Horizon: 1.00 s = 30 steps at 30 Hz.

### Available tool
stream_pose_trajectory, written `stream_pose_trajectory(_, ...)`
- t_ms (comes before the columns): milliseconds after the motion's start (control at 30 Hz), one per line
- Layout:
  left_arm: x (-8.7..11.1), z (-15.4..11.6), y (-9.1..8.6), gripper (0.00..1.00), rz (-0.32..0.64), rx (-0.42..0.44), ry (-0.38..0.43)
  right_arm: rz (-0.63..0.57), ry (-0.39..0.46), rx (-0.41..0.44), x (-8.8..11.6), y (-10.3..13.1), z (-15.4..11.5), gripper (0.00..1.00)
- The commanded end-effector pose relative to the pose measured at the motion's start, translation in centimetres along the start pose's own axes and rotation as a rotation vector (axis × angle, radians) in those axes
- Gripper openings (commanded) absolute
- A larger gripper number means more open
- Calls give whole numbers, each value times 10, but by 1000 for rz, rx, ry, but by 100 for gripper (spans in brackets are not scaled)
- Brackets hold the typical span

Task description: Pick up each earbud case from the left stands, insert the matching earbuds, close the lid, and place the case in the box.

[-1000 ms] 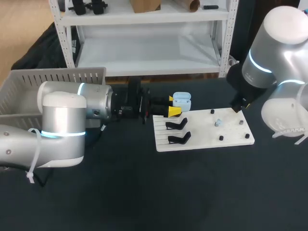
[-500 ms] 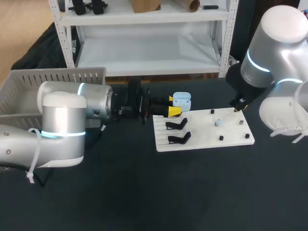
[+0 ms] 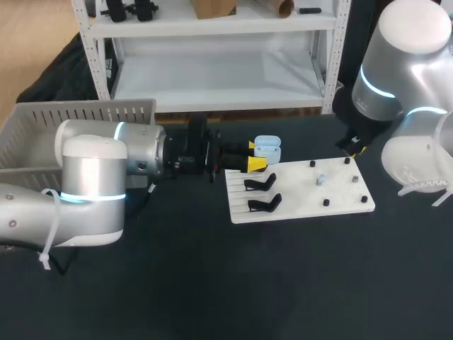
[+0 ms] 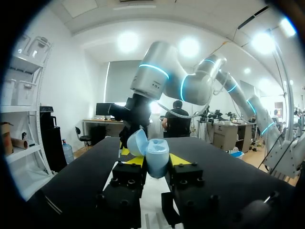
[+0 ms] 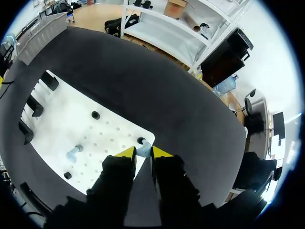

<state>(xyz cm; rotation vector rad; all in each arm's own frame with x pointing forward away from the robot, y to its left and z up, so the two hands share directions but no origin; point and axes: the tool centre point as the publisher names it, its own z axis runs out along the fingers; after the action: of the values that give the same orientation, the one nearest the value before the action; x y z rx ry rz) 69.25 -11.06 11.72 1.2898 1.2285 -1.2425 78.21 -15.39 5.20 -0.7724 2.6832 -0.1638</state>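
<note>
A light blue earbud case [image 3: 267,149] with its lid up is held just off the back left corner of the white board [image 3: 294,193]. My left gripper [image 3: 253,154] is shut on it. In the left wrist view the case [image 4: 156,160] sits between the yellow tips of the left gripper [image 4: 157,163], and my right arm [image 4: 157,83] stands ahead. My right gripper [image 3: 352,149] hangs above the board's back right corner. In its own view the right gripper [image 5: 143,153] is shut on a small pale blue earbud [image 5: 143,150]. A second earbud [image 3: 320,180] [image 5: 74,152] stands on the board.
Three black stands [image 3: 259,184] [image 3: 263,205] lie on the board's left part. Small black pegs [image 3: 326,202] dot its right part. A grey slatted box [image 3: 85,113] stands at the table's back left, behind my left arm.
My right gripper closed on an earbud at the board's right side and rose a little with it. The left arm and the case have not moved.
</note>
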Motion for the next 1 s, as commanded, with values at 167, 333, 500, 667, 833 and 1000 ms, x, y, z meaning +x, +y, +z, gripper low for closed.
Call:
stream_pose_trajectory(167,0,0,-1,0,1,-5,-1,102,29,48,17,20,-65,0)
stream_pose_trajectory(333,0,0,-1,0,1,-5,-1,203,74,67,25,41,-106,0)
stream_pose_trajectory(500,0,0,-1,0,1,-5,-1,277,133,66,33,64,-140,0)
stream_pose_trajectory(667,0,0,-1,0,1,-5,-1,303,105,71,34,93,-170,0)
stream_pose_trajectory(833,0,0,-1,0,1,-5,-1,315,74,43,31,124,-187,0)
stream_pose_trajectory(1000,0,0,-1,0,1,-5,-1,320,46,12,27,146,-191,0)
